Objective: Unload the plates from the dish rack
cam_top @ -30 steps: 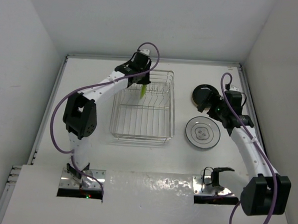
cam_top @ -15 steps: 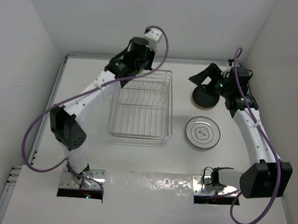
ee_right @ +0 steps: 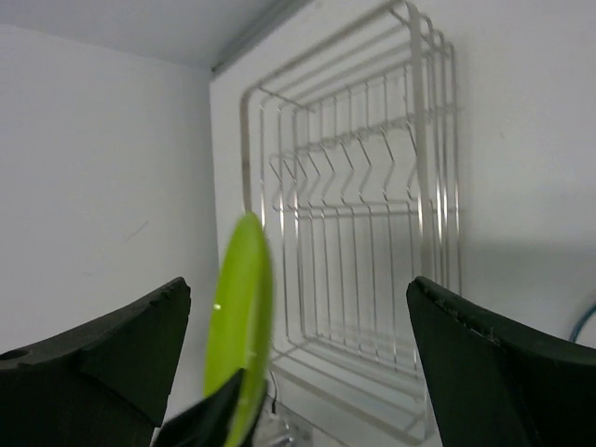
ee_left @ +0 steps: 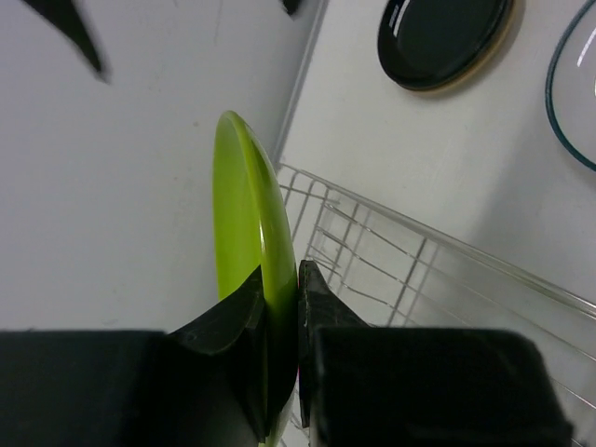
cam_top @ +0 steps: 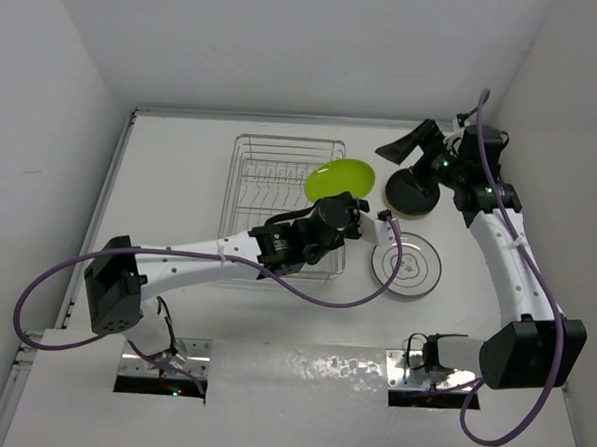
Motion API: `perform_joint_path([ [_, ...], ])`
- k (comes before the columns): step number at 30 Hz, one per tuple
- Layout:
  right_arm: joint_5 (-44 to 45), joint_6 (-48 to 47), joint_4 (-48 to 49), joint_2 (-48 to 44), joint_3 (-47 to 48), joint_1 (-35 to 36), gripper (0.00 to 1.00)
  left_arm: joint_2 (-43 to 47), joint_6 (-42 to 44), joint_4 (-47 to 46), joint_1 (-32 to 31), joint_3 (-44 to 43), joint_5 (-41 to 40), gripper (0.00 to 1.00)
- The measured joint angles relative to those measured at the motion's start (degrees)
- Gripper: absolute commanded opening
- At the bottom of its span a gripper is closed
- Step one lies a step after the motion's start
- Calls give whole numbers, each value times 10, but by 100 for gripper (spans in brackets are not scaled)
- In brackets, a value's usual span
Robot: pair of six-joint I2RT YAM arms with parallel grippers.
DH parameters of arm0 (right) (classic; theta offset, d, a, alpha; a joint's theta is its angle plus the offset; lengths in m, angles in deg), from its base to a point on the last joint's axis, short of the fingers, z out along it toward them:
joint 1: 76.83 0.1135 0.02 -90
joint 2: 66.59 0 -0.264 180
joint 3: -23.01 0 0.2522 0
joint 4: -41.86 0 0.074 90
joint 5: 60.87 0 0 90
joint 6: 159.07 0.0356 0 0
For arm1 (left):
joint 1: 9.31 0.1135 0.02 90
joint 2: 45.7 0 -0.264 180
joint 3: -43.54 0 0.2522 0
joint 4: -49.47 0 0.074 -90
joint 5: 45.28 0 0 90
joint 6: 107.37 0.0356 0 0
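The lime green plate (cam_top: 341,180) is held tilted in the air above the right edge of the silver wire dish rack (cam_top: 270,197). My left gripper (cam_top: 349,206) is shut on its near rim. In the left wrist view the plate (ee_left: 244,223) stands edge-on, pinched in my left gripper (ee_left: 282,307). My right gripper (cam_top: 410,157) is open and empty above a black-centred tan-rimmed plate (cam_top: 412,192) lying flat. A pale patterned plate (cam_top: 406,266) lies flat to the right of the rack. The right wrist view shows the green plate (ee_right: 242,312) and the rack (ee_right: 363,214), with no plate in it.
White walls close in the table at the back and on both sides. The dark plate (ee_left: 442,37) and the pale plate's rim (ee_left: 570,93) show beyond the rack wires (ee_left: 419,270) in the left wrist view. Purple cables loop along both arms.
My left arm has swung from the rack's far side round to its near right, carrying the green plate out over the rack's right edge. My right gripper has risen over the dark plate.
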Motion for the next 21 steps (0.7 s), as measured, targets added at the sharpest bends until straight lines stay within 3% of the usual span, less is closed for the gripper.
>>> perform_joint_path([
  [3,-21,-9,2,-10,-52,1,78,0,25,-25,-10,-2,-4,3],
  [6,-54,0,24,-11,-93,6,69,-4,33,-13,-16,-3,-5,4],
  [9,-91,18,64,-11,-123,14,49,-23,35,-17,-21,-13,-2,4],
  [10,-102,24,75,-11,-131,16,38,-28,35,-19,-21,-17,-2,4],
  [11,-111,32,85,-11,-137,19,16,-33,34,-20,-21,-20,0,6],
  [12,-121,44,99,-11,-140,20,4,-36,33,-20,-21,-21,2,9],
  [13,-122,50,109,-11,-141,21,0,-43,33,-18,-21,-22,3,25],
  [15,-116,57,111,-11,-145,21,0,-52,31,-32,-24,-26,-5,48],
  [16,-116,58,110,-11,-146,19,0,-54,26,-37,-25,-28,-11,85],
  [17,-112,57,109,-11,-146,18,0,-56,19,-40,-25,-31,-22,100],
  [21,-90,49,109,-11,-149,-1,0,-56,-42,-35,-25,-57,-84,100],
])
